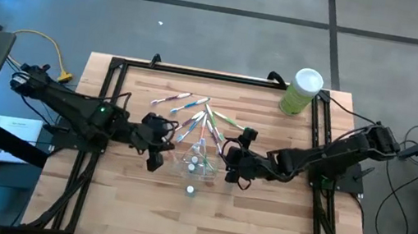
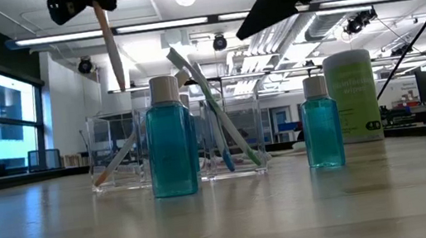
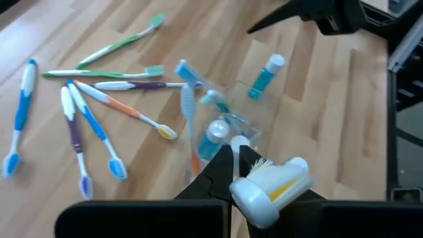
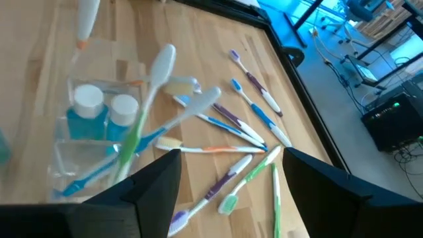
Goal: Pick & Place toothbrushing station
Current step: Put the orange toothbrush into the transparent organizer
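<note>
Hanging over the holder (image 1: 195,163) at table centre, the left gripper (image 3: 232,164) clamps a toothbrush (image 3: 271,187); the right gripper (image 4: 228,173), jaws apart, waits beside. A tilted drop could miss the holder.

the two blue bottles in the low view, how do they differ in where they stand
The left blue bottle stands in front of the clear holder, partly covering it; the right blue bottle stands clear of the holder, off to its side. The left bottle looks bigger and nearer the camera; the right bottle looks smaller and sits beside the green canister. Both are upright, filled with blue liquid and white-capped.
</note>
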